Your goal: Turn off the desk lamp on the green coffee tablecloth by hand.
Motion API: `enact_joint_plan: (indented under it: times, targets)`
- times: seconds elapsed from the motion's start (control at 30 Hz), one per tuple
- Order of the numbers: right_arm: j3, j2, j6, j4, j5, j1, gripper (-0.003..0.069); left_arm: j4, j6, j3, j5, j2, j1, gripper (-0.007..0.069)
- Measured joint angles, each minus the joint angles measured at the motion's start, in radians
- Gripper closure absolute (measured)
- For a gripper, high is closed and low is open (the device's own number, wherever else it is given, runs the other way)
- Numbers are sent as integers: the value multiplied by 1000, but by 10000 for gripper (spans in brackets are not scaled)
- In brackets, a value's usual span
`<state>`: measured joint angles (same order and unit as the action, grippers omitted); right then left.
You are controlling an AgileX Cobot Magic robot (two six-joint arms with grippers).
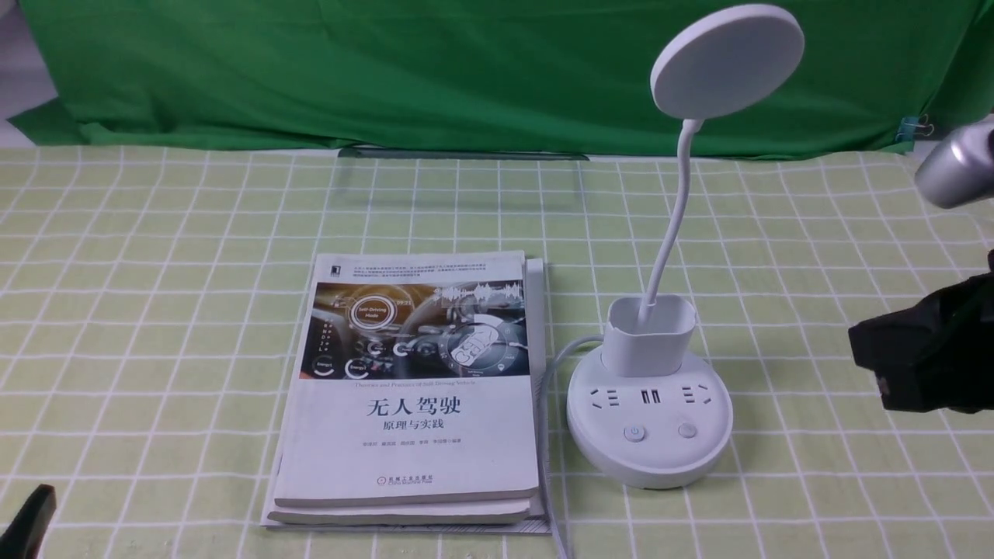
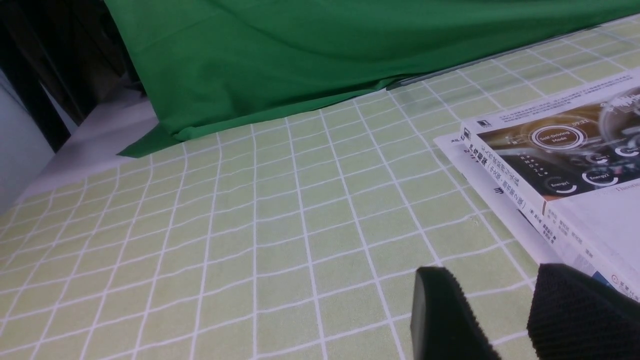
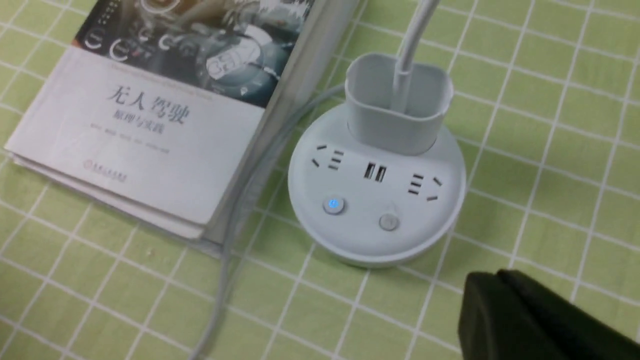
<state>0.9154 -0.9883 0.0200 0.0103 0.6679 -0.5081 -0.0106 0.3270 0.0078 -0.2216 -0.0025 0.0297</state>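
Lying at the desk lamp's nine o'clock, a book titled "无人驾驶" shares the green coffee tablecloth; right claw pressed together, left claw apart.

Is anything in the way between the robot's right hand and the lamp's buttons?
No, nothing visible is. Only bare green coffee tablecloth lies between the right gripper and the desk lamp. The book and the cord sit on the lamp's other side, away from that gripper.
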Motion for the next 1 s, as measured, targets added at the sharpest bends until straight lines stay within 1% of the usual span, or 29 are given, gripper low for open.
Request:
enact_joint_plan:
  times: [0.1, 0.2, 0.23, 0.3, 0.33, 0.37, 0.47, 0.6, 0.77, 0.9, 1.0]
  targets:
    - [-17, 13, 0, -25, -28, 2, 618, 0, 0, 0, 0, 0, 0, 382]
    - [-123, 85, -5, -33, -124, 46, 618, 0, 0, 0, 0, 0, 0, 382]
    - [-132, 93, -5, -33, -124, 46, 618, 0, 0, 0, 0, 0, 0, 382]
    - [-265, 203, -5, -42, -228, 112, 618, 0, 0, 0, 0, 0, 0, 382]
    - [-303, 237, -6, -42, -244, 124, 618, 0, 0, 0, 0, 0, 0, 382]
    - [-378, 307, -7, -42, -298, 168, 618, 0, 0, 0, 0, 0, 0, 382]
    - [-559, 489, -7, -45, -389, 264, 618, 0, 0, 0, 0, 0, 0, 382]
    - [-753, 695, -7, -46, -456, 370, 618, 0, 0, 0, 0, 0, 0, 382]
    - [-892, 851, -7, -47, -489, 431, 618, 0, 0, 0, 0, 0, 0, 382]
    - [-922, 927, -7, -47, -488, 437, 618, 0, 0, 0, 0, 0, 0, 382]
    - [-925, 980, -7, -48, -442, 438, 615, 0, 0, 0, -1, 0, 0, 382]
